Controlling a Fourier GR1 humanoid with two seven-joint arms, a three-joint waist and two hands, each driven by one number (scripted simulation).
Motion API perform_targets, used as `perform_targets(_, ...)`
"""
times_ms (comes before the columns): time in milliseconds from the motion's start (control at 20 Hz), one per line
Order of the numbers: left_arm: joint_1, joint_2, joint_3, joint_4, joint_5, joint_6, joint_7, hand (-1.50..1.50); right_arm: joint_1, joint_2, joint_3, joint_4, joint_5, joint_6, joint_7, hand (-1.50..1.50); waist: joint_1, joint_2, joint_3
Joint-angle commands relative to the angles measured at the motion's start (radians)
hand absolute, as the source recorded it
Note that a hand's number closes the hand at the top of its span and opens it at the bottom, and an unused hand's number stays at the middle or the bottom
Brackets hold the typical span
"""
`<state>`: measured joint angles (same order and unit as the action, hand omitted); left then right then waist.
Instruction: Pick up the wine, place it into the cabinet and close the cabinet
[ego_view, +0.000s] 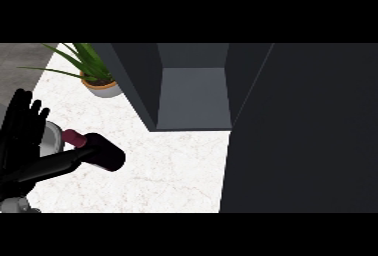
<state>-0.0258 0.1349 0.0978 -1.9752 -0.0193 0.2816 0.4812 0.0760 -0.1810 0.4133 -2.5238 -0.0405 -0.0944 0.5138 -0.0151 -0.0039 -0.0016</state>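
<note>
A dark wine bottle (103, 152) with a dark red top is seen over the white stone counter (170, 170), left of the open grey cabinet (192, 95). The black left hand (22, 127) is held wide just beside it, fingers straight.

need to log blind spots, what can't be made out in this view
- right hand: nowhere in the head view; the dark cabinet door fills that side
- wine bottle: its lower-left end blends into the black left hand, so contact is unclear
- grey round object: mostly hidden behind hand and bottle
</note>
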Motion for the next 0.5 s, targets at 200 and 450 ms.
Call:
perform_targets(200,-0.022,-0.009,0.041,0.218,0.035,-0.046,-0.161,-1.50,0.059,-0.027,-0.021,-0.214,-0.026,-0.002,0.051,-1.50,-0.002,0.003,0.001)
perform_targets(450,-0.016,0.010,0.101,0.288,0.074,-0.069,-0.213,-1.50,0.097,-0.061,0.010,-0.291,-0.012,0.001,0.089,-1.50,-0.009,0.000,0.000)
